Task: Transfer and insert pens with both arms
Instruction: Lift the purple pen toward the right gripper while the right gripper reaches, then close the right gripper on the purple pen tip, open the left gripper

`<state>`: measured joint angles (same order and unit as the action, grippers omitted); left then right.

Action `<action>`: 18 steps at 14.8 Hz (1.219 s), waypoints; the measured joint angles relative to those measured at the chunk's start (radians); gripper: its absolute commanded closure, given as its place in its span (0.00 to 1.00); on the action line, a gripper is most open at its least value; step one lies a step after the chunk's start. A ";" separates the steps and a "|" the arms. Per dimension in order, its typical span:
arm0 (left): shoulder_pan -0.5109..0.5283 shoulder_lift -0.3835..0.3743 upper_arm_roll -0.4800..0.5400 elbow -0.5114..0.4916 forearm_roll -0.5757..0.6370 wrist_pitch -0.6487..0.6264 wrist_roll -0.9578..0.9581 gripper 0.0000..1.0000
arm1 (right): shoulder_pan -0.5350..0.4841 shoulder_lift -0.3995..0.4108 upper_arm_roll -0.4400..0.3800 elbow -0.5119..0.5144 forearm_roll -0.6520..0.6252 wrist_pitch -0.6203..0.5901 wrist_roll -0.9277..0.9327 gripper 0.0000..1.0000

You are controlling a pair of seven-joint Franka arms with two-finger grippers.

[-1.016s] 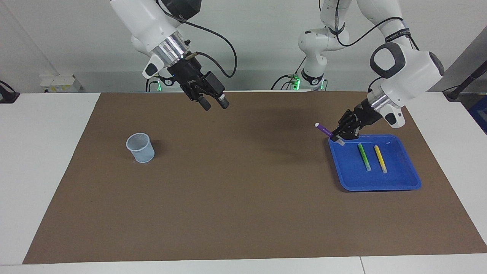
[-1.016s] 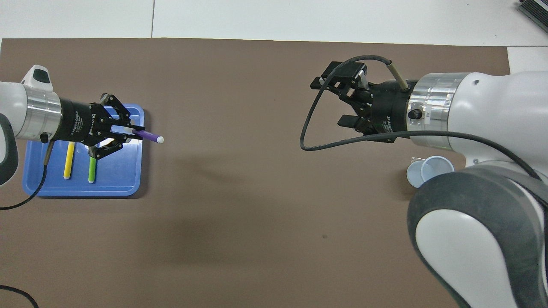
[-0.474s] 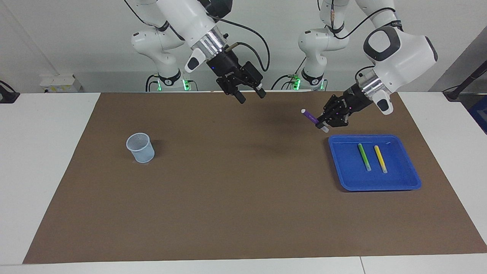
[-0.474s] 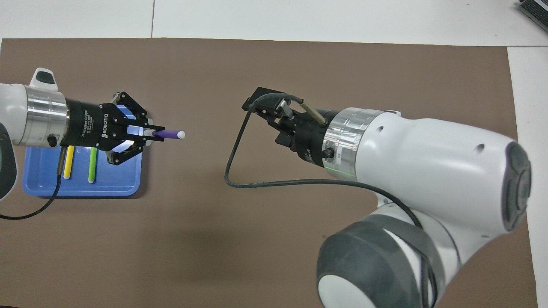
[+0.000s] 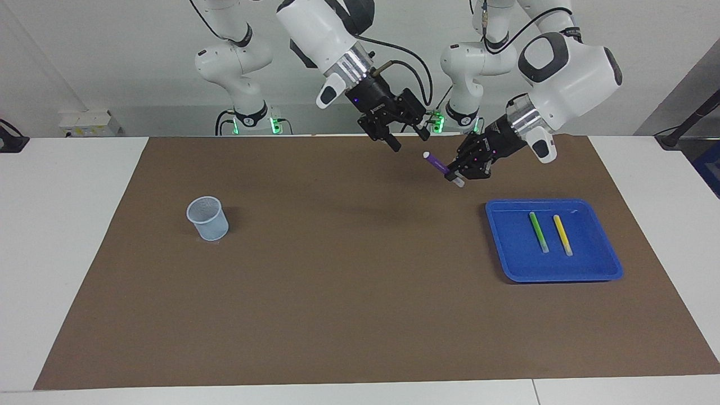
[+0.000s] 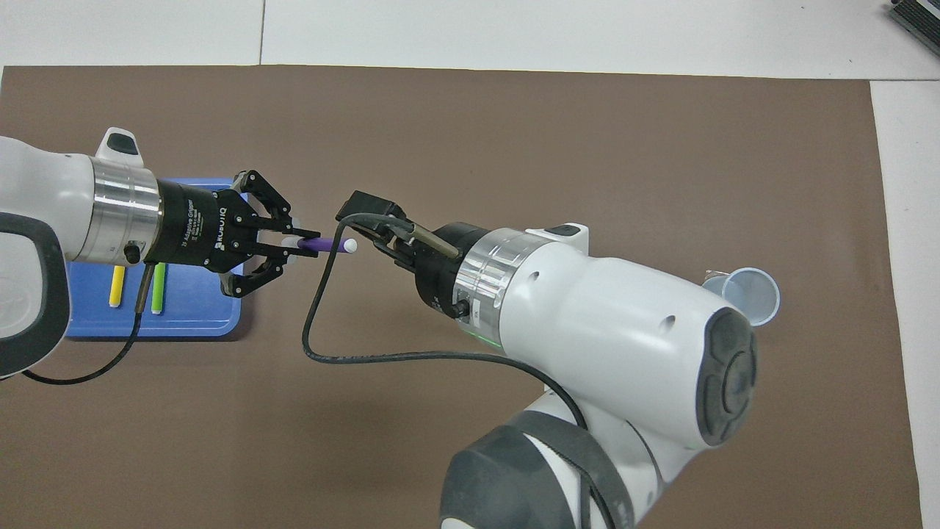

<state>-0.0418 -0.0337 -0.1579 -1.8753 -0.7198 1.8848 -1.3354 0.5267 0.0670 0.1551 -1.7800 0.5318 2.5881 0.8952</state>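
Purple pen (image 5: 437, 163) is pinched in the left gripper (image 5: 458, 171) in the air near the right gripper (image 5: 406, 139), fingers spread — handover not done. Green pen (image 5: 538, 232) and yellow pen (image 5: 562, 234) wait in the blue tray (image 5: 590, 269); the cup (image 5: 207, 218) holds none.

Pretty even, bright light from overhead, no harsh glare. Soft blurry shadows sit on the brown mat (image 5: 360, 315) under the arms and beside the cup (image 5: 207, 218). Both views look sharp, no obvious edge warping.
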 measured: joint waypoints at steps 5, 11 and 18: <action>-0.006 -0.011 0.000 -0.014 -0.003 -0.012 -0.005 1.00 | 0.022 0.025 0.000 -0.001 0.000 0.004 0.000 0.14; -0.012 -0.015 -0.001 -0.016 -0.004 -0.017 -0.013 1.00 | 0.049 0.057 -0.001 -0.003 0.000 0.038 0.000 0.27; -0.026 -0.016 -0.001 -0.016 -0.004 -0.017 -0.017 1.00 | 0.057 0.082 -0.001 -0.001 0.000 0.067 0.000 0.42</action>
<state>-0.0678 -0.0493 -0.1585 -1.8911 -0.7240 1.8677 -1.3524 0.5836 0.1488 0.1543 -1.7815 0.5318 2.6548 0.8952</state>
